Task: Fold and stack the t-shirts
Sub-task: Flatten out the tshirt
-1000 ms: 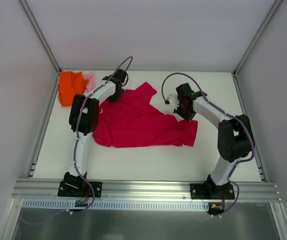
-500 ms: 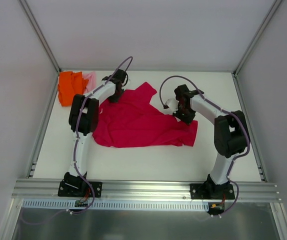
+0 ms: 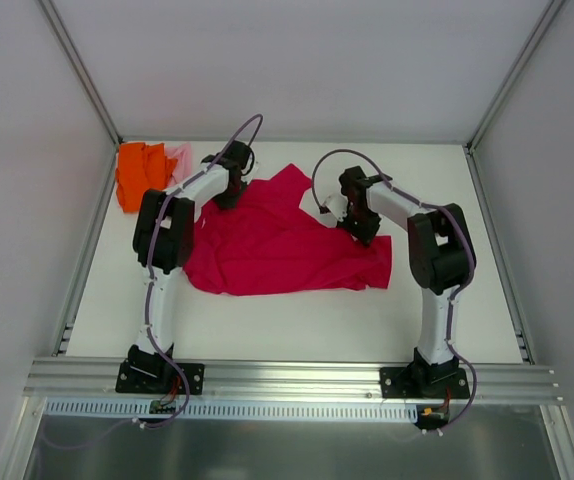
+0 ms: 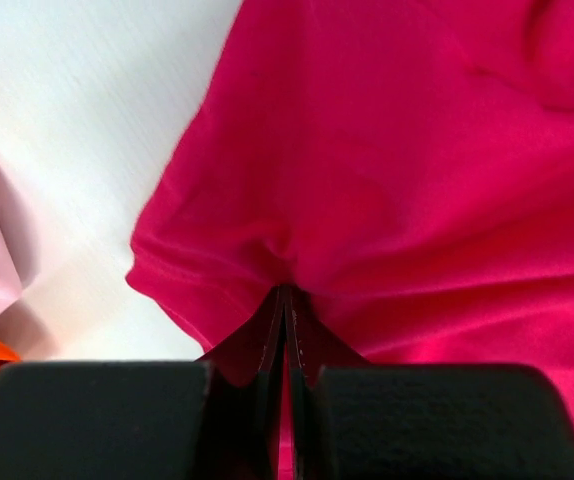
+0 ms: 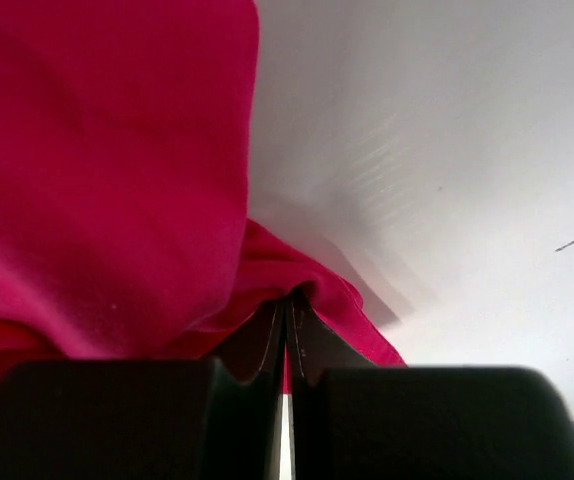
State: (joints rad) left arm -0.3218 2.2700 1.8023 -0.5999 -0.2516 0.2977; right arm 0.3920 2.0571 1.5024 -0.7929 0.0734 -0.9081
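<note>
Top external view: left gripper [image 3: 229, 193] and right gripper [image 3: 360, 227] each pinch the red shirt's [image 3: 267, 245] far edge mid-bench [image 3: 297, 320], so I'd guess flattening step, next needs an even outward pull.

Both arms are the same build. Left arm [image 3: 160, 295] and right arm [image 3: 435, 315]: white rounded links with bulky black joint housings [image 3: 163, 232] between them. Each sits on a flat black base plate [image 3: 157, 376]. A greyish-purple cable [image 3: 250, 124] follows each arm, arcs free near the wrist and trails out below the base. Left gripper [image 4: 285, 292] and right gripper [image 5: 288, 295] look identical: two dark, thin fingers [image 4: 252, 345] tapering to a sharp tip, with a faint row of dots along the inner edges. Behind the fingers are two matte black blocks [image 4: 97, 420] with rounded corners. Can't make out any markings or screws.
</note>
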